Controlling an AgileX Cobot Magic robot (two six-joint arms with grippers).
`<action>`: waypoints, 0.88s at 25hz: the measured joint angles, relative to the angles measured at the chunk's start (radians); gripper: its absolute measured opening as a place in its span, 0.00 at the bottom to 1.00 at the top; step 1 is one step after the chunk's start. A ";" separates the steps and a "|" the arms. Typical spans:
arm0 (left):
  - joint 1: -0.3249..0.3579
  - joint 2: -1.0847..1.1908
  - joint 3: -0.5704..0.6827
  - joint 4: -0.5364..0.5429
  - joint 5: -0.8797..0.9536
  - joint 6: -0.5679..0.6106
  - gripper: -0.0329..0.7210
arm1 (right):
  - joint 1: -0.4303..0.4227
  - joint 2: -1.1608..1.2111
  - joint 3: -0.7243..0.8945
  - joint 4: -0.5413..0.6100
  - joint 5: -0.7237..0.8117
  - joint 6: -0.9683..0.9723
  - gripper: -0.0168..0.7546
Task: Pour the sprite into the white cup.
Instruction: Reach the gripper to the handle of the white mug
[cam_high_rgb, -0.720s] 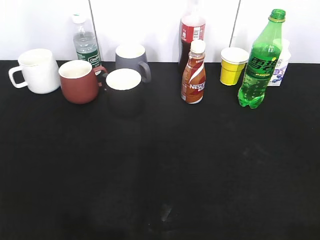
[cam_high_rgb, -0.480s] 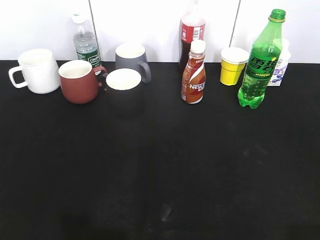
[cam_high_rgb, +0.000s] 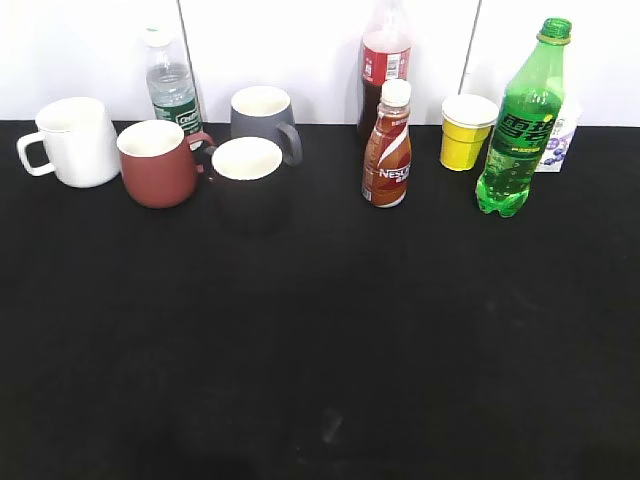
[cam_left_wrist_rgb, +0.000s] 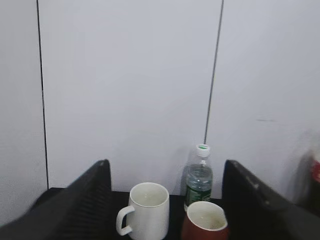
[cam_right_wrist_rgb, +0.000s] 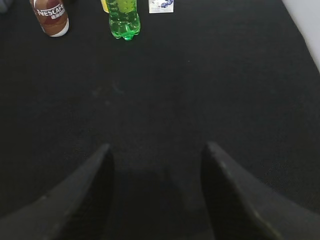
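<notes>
The sprite (cam_high_rgb: 520, 125), a tall green bottle with a green cap, stands upright at the back right of the black table; its base shows in the right wrist view (cam_right_wrist_rgb: 124, 20). The white cup (cam_high_rgb: 72, 142), handle to the left, stands at the back left and shows in the left wrist view (cam_left_wrist_rgb: 147, 210). My left gripper (cam_left_wrist_rgb: 165, 172) is open and empty, well short of the cup. My right gripper (cam_right_wrist_rgb: 156, 150) is open and empty above bare table, far from the sprite. Neither gripper shows in the exterior view.
A red mug (cam_high_rgb: 157, 163), a black mug (cam_high_rgb: 248, 185), a grey mug (cam_high_rgb: 263, 117) and a small water bottle (cam_high_rgb: 172, 85) stand near the white cup. A Nescafe bottle (cam_high_rgb: 388, 147), a cola bottle (cam_high_rgb: 384, 60), a yellow cup (cam_high_rgb: 466, 132) and a small carton (cam_high_rgb: 558, 140) stand near the sprite.
None of the objects on the table has moved. A faint shadow near the front edge of the table has shifted slightly.
</notes>
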 joint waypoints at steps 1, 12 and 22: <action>0.000 0.114 0.028 -0.007 -0.133 0.000 0.75 | 0.000 0.000 0.000 0.000 0.000 0.000 0.56; 0.000 1.114 0.056 -0.010 -0.940 0.001 0.74 | 0.000 0.000 0.000 -0.003 0.000 0.000 0.56; 0.118 1.689 -0.334 0.003 -1.018 0.001 0.74 | 0.000 0.000 0.000 0.011 0.000 0.000 0.56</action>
